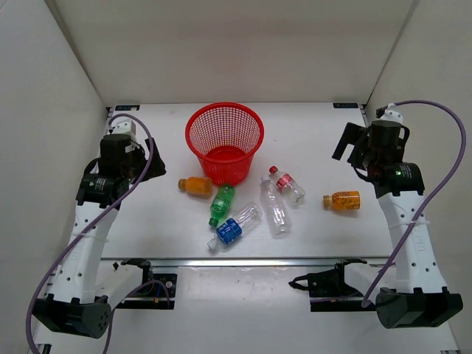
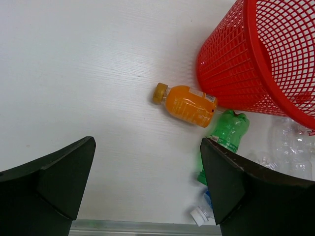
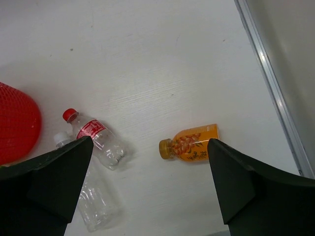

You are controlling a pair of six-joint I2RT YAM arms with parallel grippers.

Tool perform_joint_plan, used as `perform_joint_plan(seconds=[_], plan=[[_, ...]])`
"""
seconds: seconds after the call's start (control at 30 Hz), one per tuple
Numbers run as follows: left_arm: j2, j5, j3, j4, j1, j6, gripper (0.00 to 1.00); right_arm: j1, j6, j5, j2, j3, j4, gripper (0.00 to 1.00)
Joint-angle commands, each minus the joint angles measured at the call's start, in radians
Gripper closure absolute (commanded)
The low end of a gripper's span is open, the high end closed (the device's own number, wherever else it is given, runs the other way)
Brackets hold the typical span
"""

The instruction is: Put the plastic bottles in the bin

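Nothing binned yet: your left end effector (image 2: pixel 147 142) and right end effector (image 3: pixel 150 141), both gaping wide, flank six small plastic bottles (image 1: pixel 221 200); round red mesh bin (image 1: pixel 247 151) empty.

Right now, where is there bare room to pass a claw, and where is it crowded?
Bare: left of the left orange bottle; right of the bin, beyond the red-cap bottle; the gap between it and the right orange bottle. Crowded: in front of the bin, around the green bottle.
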Motion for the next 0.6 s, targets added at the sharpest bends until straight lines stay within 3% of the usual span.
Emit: perform_joint_plan(seconds=[0.0, 0.17, 0.4, 0.57], plan=[[-0.026, -0.023, -0.002, -0.029, -0.010, 0.001, 0.01, 0.004, -0.031, -0.029, -0.007, -0.026, -0.017, 0.01], [-0.078, -0.031, -0.084, -0.013, -0.014, -0.010, 0.02, 0.032, -0.007, 0.007, -0.028, -0.150, 0.047, 0.01], [-0.177, 0.078, -0.256, 0.043, -0.092, -0.051, 0.01, -0.155, 0.094, -0.088, 0.030, -0.366, 0.141, 0.01], [-0.244, 0.168, -0.354, 0.103, -0.185, -0.054, 0.01, -0.188, 0.171, -0.070, 0.119, -0.426, 0.198, 0.01]])
